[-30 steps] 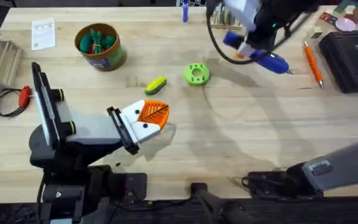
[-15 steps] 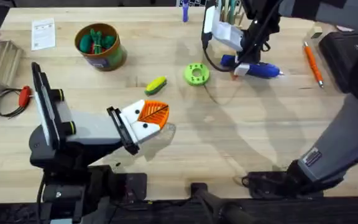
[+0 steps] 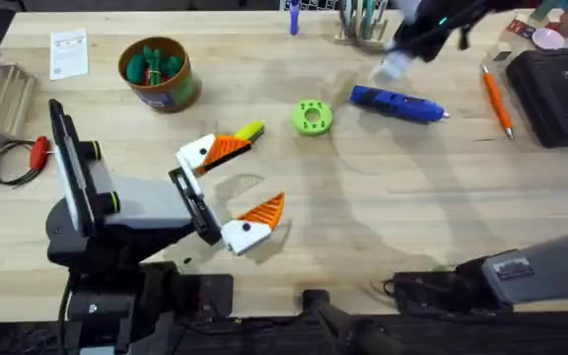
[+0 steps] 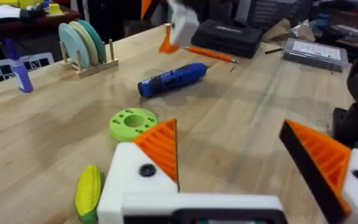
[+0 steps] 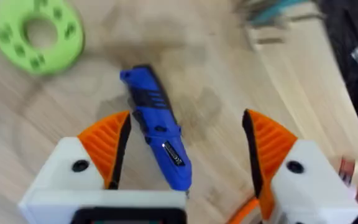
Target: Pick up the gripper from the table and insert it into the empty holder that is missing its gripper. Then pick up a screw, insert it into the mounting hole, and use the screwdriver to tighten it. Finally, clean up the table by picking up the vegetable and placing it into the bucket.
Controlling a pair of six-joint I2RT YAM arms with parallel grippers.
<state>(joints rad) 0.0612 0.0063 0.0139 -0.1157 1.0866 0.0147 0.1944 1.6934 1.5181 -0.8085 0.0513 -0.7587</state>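
Observation:
The blue screwdriver lies flat on the table at the back right, with nothing holding it. My right gripper hovers open just above and behind it, and in the right wrist view the screwdriver lies below my right gripper. My left gripper stands open at the table's middle. Each of its white holders carries an orange finger and a dark screw head. The yellow-and-green vegetable rests just beyond the left gripper. The bucket stands at the back left. A loose screw is out of view.
A green disc with holes sits between the vegetable and the screwdriver. Green toy vegetables fill the bucket. An orange pen and a black case lie at the far right. A red-handled tool sits at the left edge.
My right gripper set the screwdriver down on the table, let go and rose toward the back. My left gripper went from shut to wide open.

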